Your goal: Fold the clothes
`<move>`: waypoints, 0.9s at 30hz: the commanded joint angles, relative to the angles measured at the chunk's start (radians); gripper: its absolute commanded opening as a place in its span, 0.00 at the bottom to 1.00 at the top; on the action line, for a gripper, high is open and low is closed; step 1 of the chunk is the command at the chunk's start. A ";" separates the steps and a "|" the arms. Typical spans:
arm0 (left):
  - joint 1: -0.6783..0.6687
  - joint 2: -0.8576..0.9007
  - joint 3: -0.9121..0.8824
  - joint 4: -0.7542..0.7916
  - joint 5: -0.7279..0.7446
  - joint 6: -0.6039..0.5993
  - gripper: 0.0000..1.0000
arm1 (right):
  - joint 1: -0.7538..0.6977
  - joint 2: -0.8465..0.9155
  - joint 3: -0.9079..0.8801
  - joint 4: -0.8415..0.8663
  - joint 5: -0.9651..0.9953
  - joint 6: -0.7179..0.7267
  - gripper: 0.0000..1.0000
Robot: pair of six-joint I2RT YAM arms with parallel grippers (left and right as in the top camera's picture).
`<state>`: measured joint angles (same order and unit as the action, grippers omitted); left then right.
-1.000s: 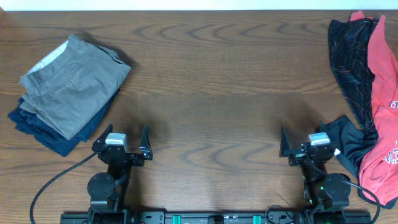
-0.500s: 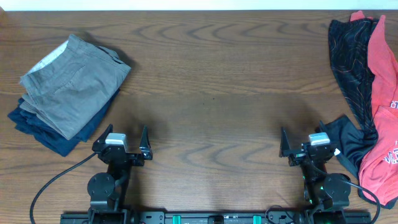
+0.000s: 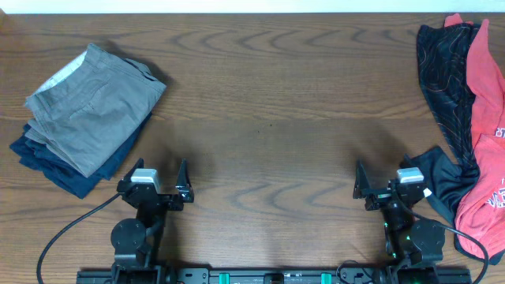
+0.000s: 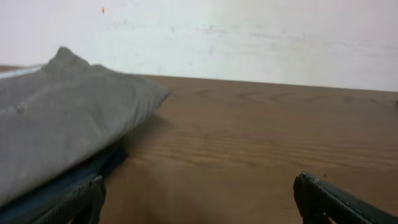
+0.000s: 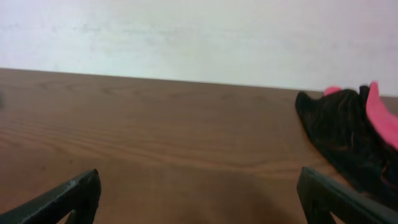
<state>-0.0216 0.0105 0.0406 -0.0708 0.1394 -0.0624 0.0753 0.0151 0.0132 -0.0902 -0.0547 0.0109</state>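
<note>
Overhead: black jersey (image 3: 440,83) runs far-to-near by red shirt (image 3: 486,75); L hand (image 3: 156,173), R hand (image 3: 383,178) spread, empty.

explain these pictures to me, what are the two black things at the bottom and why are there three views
Those are two robot arms, each ending in a two-finger gripper. The top-down picture comes from a fixed camera above the wooden table; the other two come from cameras on each wrist, looking out between its own fingers. The left gripper and right gripper are both open and hold nothing. A folded stack lies left; an unfolded black jersey and red shirt lie right.
</note>
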 commanded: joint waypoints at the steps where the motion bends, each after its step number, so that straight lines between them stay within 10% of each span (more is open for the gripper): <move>1: 0.004 0.013 0.025 -0.073 0.013 -0.052 0.98 | 0.016 0.019 0.039 -0.069 0.000 0.044 0.99; 27: 0.003 0.620 0.715 -0.769 0.168 -0.079 0.98 | -0.013 1.051 0.670 -0.589 0.048 0.093 0.99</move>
<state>-0.0216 0.5987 0.7334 -0.8268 0.2695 -0.1326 0.0738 0.9928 0.6426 -0.6922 0.0158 0.0921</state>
